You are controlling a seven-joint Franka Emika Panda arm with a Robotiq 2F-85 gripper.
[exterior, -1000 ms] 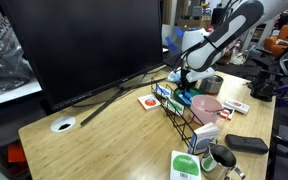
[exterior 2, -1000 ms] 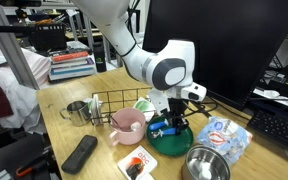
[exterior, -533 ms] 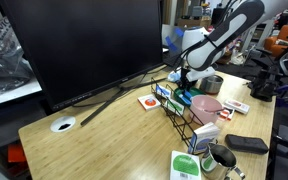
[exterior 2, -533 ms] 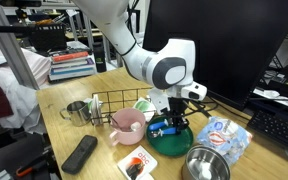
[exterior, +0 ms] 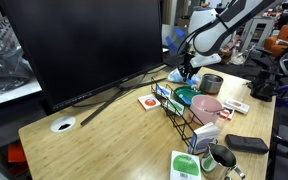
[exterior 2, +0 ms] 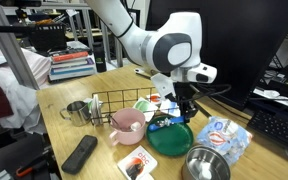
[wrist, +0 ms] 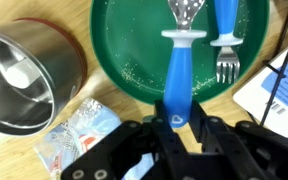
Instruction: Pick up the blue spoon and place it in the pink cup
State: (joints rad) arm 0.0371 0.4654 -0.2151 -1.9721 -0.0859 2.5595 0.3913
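In an exterior view: end effector (exterior: 187,70) had risen clear of the green bowl (exterior: 184,96). In an exterior view: arm higher than a second before, pink cup (exterior 2: 127,122) just beside the bowl. Wrist view: end effector pinched the blue spoon (wrist: 178,65) by its handle, over the bowl. Pickup judged done; carry to the cup remained.
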